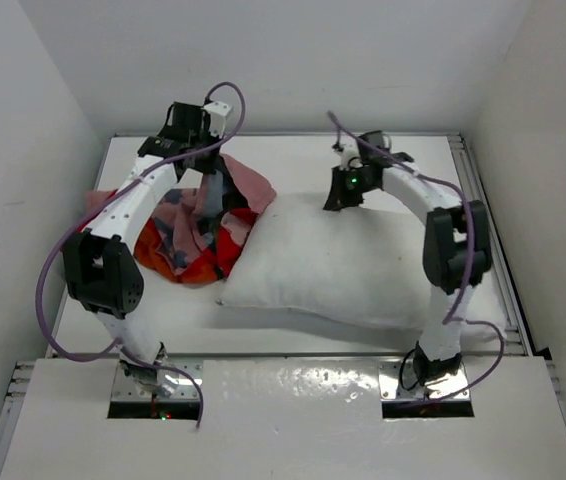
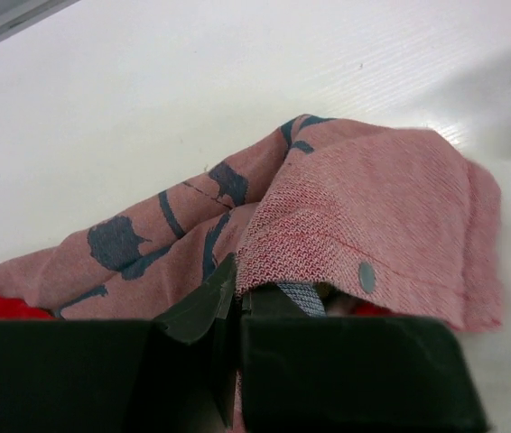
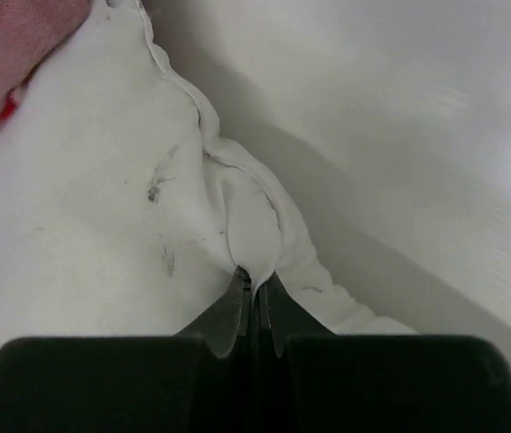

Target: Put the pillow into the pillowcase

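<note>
A: What lies around my left gripper [image 1: 208, 165]?

B: The crumpled red-orange printed fabric pillowcase [image 1: 203, 225] is heaped on the flat white table [image 1: 293, 150]. One fold sits between that tool's fingers, and most of the heap lies on its near side, toward the arm bases.

A: And around my right gripper [image 1: 343, 195]?

B: I see the large puffy white rectangular pillow [image 1: 333, 265] flat on the table, spreading from that tool back toward the bases. Its far edge seam is pinched between the fingers. Left of that tool, the pillow's far corner touches the pillowcase. The table runs on beyond both tools.
</note>
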Robot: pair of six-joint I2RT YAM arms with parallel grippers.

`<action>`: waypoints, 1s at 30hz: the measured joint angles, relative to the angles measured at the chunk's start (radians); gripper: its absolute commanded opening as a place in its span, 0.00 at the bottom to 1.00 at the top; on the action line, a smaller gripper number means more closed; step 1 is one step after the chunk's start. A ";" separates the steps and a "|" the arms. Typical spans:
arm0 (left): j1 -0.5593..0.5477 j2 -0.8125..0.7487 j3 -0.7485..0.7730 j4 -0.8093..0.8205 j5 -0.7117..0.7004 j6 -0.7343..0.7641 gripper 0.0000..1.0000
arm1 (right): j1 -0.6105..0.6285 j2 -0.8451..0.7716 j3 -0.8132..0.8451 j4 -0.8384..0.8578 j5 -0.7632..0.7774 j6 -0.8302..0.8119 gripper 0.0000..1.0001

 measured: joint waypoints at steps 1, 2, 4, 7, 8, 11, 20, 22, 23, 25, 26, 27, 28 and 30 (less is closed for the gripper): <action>-0.003 0.003 0.006 -0.002 0.000 0.001 0.00 | -0.041 -0.069 -0.056 0.011 -0.015 0.016 0.00; -0.006 0.004 0.013 -0.005 -0.002 0.003 0.00 | -0.075 -0.133 -0.102 0.032 -0.024 0.029 0.00; -0.018 0.008 0.031 -0.005 -0.008 0.010 0.00 | -0.137 -0.268 -0.174 0.064 -0.030 0.051 0.00; -0.047 0.019 0.063 -0.003 -0.016 0.028 0.00 | -0.182 -0.488 -0.255 0.129 -0.019 0.056 0.00; -0.059 0.024 0.072 -0.003 -0.021 0.035 0.00 | -0.168 -0.549 -0.275 0.154 -0.018 0.056 0.00; -0.095 0.038 0.092 -0.003 -0.029 0.055 0.00 | -0.060 -0.692 -0.343 0.248 -0.034 0.063 0.00; -0.133 0.064 0.120 -0.005 -0.032 0.082 0.00 | 0.179 -0.506 -0.332 0.308 -0.127 0.113 0.00; -0.132 0.064 0.120 -0.005 -0.039 0.085 0.00 | 0.204 -0.471 -0.309 0.304 -0.143 0.113 0.00; -0.132 0.064 0.120 -0.005 -0.040 0.086 0.00 | 0.216 -0.461 -0.294 0.298 -0.154 0.112 0.00; -0.132 0.064 0.120 -0.005 -0.042 0.092 0.00 | 0.239 -0.449 -0.262 0.284 -0.198 0.107 0.00; -0.132 0.064 0.120 -0.005 -0.042 0.096 0.00 | 0.252 -0.441 -0.241 0.262 -0.223 0.099 0.00; -0.132 0.064 0.120 -0.005 -0.043 0.100 0.00 | 0.263 -0.432 -0.222 0.240 -0.243 0.089 0.00; -0.132 0.064 0.120 -0.005 -0.045 0.101 0.00 | 0.273 -0.423 -0.204 0.214 -0.257 0.074 0.00; -0.132 0.064 0.121 -0.005 -0.049 0.106 0.00 | 0.290 -0.405 -0.179 0.166 -0.280 0.049 0.00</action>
